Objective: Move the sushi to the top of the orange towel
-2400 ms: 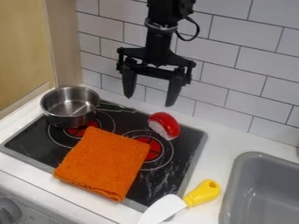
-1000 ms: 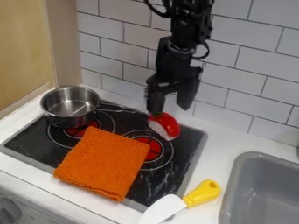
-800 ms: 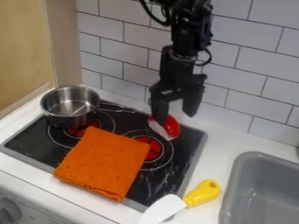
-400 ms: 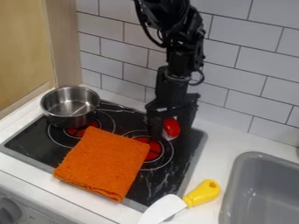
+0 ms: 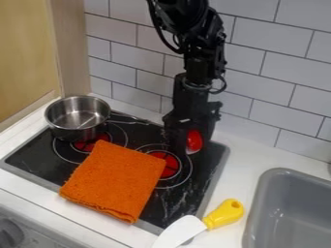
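The black gripper (image 5: 192, 146) is down at the back right of the stove, shut on the sushi, with one finger on each side of it. Between the fingers shows the red top of the sushi (image 5: 194, 139), with a bit of its white lower part beneath; the fingers hide its left portion. The folded orange towel (image 5: 115, 180) lies flat on the front of the black stove, left of and nearer the camera than the gripper.
A steel pot (image 5: 77, 118) stands at the stove's back left, its handle pointing right. In front at the right lies a knife with a yellow handle (image 5: 224, 213), beside the grey sink (image 5: 257, 208). A tiled wall (image 5: 259, 87) rises behind.
The gripper came down from above the stove's back to around the sushi, and its fingers drew closer together. The sushi's visible red part has shifted slightly right. Towel, pot and knife stayed put.
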{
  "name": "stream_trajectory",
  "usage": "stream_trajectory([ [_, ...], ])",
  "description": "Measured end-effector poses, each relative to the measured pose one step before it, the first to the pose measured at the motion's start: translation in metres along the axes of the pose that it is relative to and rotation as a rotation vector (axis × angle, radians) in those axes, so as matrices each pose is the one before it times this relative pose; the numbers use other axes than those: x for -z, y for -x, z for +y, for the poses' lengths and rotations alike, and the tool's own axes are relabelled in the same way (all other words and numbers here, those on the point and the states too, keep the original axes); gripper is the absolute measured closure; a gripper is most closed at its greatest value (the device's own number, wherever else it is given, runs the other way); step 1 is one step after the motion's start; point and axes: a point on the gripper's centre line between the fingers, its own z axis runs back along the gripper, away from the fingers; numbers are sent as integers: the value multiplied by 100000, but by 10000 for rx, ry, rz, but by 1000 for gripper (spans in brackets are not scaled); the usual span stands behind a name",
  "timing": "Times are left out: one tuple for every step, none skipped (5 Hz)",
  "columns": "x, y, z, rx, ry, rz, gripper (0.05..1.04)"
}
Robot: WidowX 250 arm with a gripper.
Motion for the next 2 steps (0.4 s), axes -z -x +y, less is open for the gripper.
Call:
stream_trajectory([
  [-94,71,236,-29,-25,-16,545],
  [-165,87,1419,42,-932,75,546],
])
